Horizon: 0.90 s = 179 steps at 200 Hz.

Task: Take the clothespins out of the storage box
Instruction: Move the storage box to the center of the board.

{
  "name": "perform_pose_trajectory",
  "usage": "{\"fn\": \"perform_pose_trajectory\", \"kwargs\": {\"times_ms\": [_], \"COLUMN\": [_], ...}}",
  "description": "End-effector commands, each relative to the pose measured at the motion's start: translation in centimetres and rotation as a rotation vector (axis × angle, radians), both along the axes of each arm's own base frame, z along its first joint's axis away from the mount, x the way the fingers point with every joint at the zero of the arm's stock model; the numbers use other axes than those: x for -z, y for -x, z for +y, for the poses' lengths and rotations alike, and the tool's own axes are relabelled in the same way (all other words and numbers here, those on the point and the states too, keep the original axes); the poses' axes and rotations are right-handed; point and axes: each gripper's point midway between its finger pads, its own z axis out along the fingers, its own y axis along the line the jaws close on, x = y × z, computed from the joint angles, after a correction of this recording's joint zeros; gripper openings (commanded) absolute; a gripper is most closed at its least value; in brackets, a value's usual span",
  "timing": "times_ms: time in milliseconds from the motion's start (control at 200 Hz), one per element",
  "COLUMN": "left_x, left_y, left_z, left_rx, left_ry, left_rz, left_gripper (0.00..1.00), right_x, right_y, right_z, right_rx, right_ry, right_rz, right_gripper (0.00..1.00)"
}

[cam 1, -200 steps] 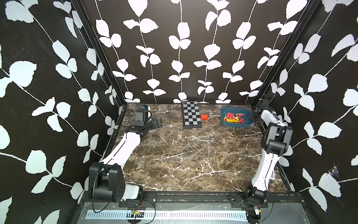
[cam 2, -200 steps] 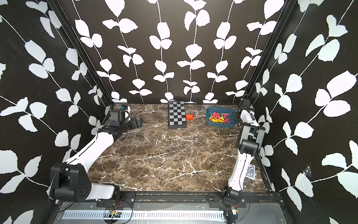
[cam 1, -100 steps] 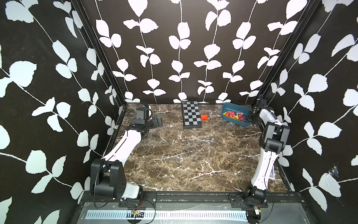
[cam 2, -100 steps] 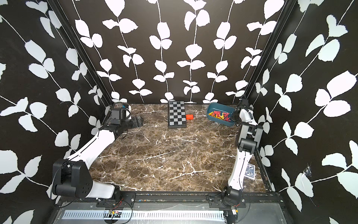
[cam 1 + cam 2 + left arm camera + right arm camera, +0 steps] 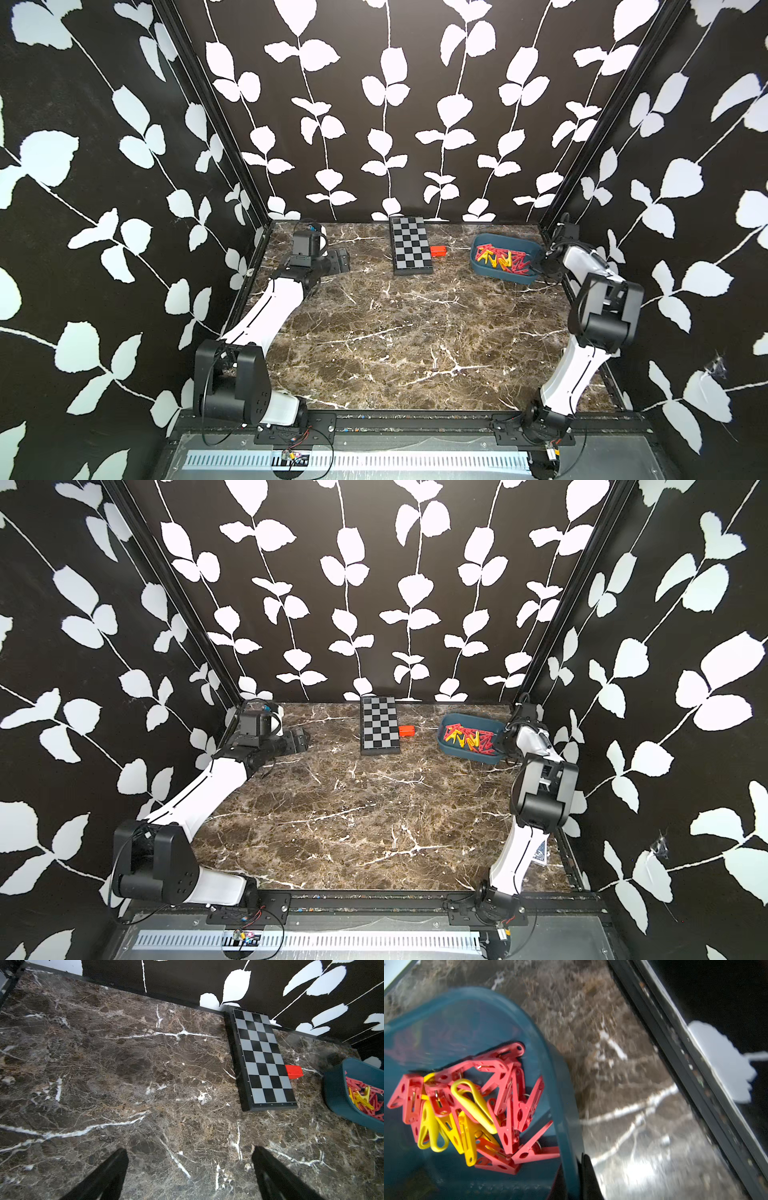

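The right gripper [image 5: 574, 1167] was found closed on the rim of the storage box [image 5: 492, 272], with one finger inside the wall and one outside. The box sat at the far right of the marble table [image 5: 395, 332], and the clothespins [image 5: 503, 258] lay heaped inside it. The left gripper [image 5: 190, 1152] stood wide open, holding nothing.
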Motion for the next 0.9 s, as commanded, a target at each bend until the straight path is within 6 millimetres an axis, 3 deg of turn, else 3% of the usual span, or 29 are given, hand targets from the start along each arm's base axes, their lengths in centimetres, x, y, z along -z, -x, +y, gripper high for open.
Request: {"fn": "perform_pose_trajectory", "kwargs": {"times_ms": [0, 200, 240, 445, 620, 890], "left_x": [-0.8, -0.9, -0.9, -1.0, -1.2, -1.1], "left_y": [0.3, 1.0, 1.2, 2.3, 3.3, 5.1], "left_z": [-0.9, -1.8, -2.0, -2.3, -2.0, -1.4], "left_rx": [0.041, 0.067, 0.072, 0.079, 0.068, 0.056], "left_ry": [0.014, 0.029, 0.031, 0.041, 0.047, 0.041], "left_rz": [-0.017, -0.018, -0.018, -0.011, -0.012, -0.001], "left_gripper": [0.95, 0.95, 0.95, 0.95, 0.95, 0.95], "right_x": [-2.0, 0.5, 0.0, 1.1, 1.7, 2.4], "right_y": [1.6, 7.3, 8.3, 11.9, 12.9, 12.3], "right_z": [1.7, 5.8, 6.8, 12.2, 16.8, 23.9], "right_rx": [-0.011, -0.05, -0.057, -0.115, -0.153, -0.213], "right_ry": [-0.025, -0.058, -0.064, -0.099, -0.104, -0.09], "right_rz": [-0.071, -0.007, -0.023, -0.021, -0.033, -0.061], "right_gripper": [0.0, 0.0, 0.0, 0.0, 0.0, 0.0]}}
